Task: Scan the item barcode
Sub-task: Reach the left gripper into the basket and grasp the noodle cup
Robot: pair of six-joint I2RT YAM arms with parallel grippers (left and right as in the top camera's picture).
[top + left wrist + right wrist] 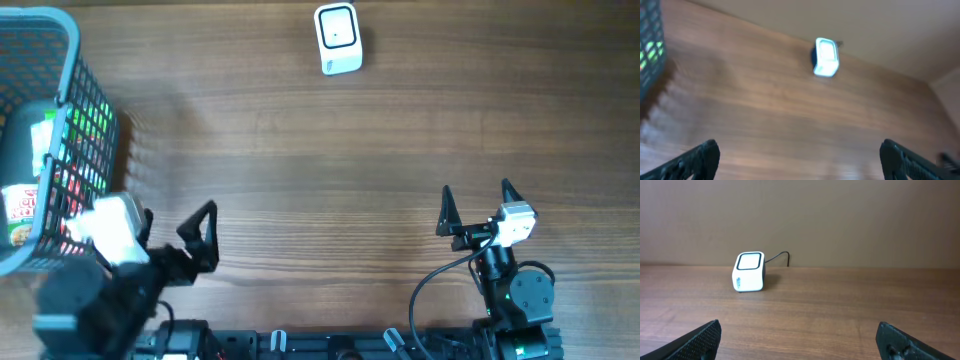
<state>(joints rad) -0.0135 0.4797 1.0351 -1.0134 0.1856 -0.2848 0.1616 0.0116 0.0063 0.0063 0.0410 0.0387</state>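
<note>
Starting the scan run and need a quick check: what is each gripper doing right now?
Left black two-finger gripper: open, holding nothing.
Right black two-finger gripper: open, holding nothing.

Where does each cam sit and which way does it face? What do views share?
Overhead: above the table, looking straight down; blue basket left, barcode scanner far edge, left gripper and right gripper, both open, near edge.
Left wrist: on the left arm, tilted down across the table; own fingertips in bottom corners, blue basket, barcode scanner.
Right wrist: on the right arm, low and level toward the wall; own fingertips, barcode scanner.
Shared: all three see the barcode scanner.
</note>
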